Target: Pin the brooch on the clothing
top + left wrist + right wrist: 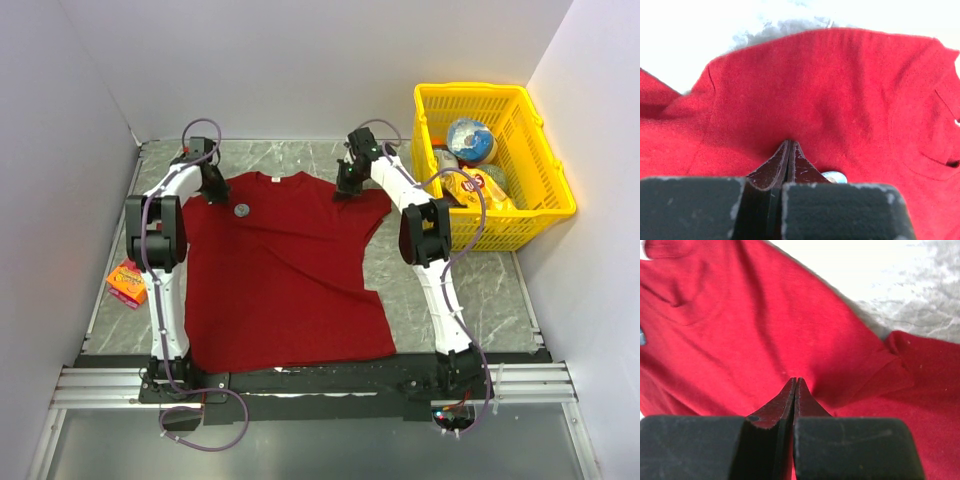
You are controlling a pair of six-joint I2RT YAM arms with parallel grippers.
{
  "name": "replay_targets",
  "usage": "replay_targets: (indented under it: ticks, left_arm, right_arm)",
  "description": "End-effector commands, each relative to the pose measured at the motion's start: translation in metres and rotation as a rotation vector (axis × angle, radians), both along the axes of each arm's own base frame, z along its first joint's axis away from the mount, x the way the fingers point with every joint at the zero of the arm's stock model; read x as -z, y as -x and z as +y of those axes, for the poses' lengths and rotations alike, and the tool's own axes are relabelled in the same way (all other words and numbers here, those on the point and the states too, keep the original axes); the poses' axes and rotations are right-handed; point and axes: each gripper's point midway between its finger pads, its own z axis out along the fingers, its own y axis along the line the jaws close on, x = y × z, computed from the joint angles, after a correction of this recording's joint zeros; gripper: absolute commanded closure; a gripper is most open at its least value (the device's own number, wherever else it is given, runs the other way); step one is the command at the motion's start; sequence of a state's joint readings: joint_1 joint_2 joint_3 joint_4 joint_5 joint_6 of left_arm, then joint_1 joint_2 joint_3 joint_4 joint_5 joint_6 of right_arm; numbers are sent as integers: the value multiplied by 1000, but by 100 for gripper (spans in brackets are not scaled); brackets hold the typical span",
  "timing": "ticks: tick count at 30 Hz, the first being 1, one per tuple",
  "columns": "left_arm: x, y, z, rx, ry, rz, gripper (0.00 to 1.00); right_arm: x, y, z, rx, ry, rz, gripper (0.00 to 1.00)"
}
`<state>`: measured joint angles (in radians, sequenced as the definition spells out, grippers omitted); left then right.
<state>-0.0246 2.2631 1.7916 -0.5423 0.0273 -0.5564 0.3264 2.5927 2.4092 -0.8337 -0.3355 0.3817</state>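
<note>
The dark-red T-shirt [280,270] lies spread flat on the table, neck towards the far wall. The brooch [241,210], a tiny whitish disc, lies on the shirt's chest near the left shoulder. It also shows in the left wrist view [835,177], just right of my fingers. My left gripper [213,188] is at the shirt's left shoulder, jaws shut with the cloth [815,90] puckered at their tips [789,143]. My right gripper [347,185] is at the right shoulder, shut the same way on puckered cloth [765,330], tips [796,380] together.
A yellow basket [545,170] with packets and a round tin stands at the far right. An orange-and-pink flat packet [125,283] lies left of the shirt beside the left arm. White walls close in the table on three sides.
</note>
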Motion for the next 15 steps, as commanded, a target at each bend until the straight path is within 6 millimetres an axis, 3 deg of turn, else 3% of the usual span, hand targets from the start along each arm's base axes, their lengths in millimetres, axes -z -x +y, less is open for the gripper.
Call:
replay_targets:
  ticks: [1, 2, 3, 4, 5, 6, 15]
  left_arm:
    - [13, -7, 25, -71, -104, 61, 99]
    - [3, -19, 28, -73, -110, 35, 99]
    - [19, -16, 29, -69, -122, 82, 99]
    - [21, -19, 31, -66, -131, 89, 99]
    - [10, -33, 30, -59, -129, 56, 99]
    - [25, -28, 30, -55, -132, 102, 99]
    - [18, -58, 20, 17, -85, 14, 99]
  right_arm:
    - [7, -4, -11, 50, -12, 46, 100]
    - [10, -5, -12, 58, -15, 49, 100]
    - [11, -7, -15, 66, -17, 52, 100]
    - [11, -9, -17, 74, -24, 55, 100]
    - [15, -9, -17, 81, -24, 64, 100]
    - [12, -12, -20, 90, -31, 63, 100]
    - [5, -39, -27, 166, -141, 35, 100]
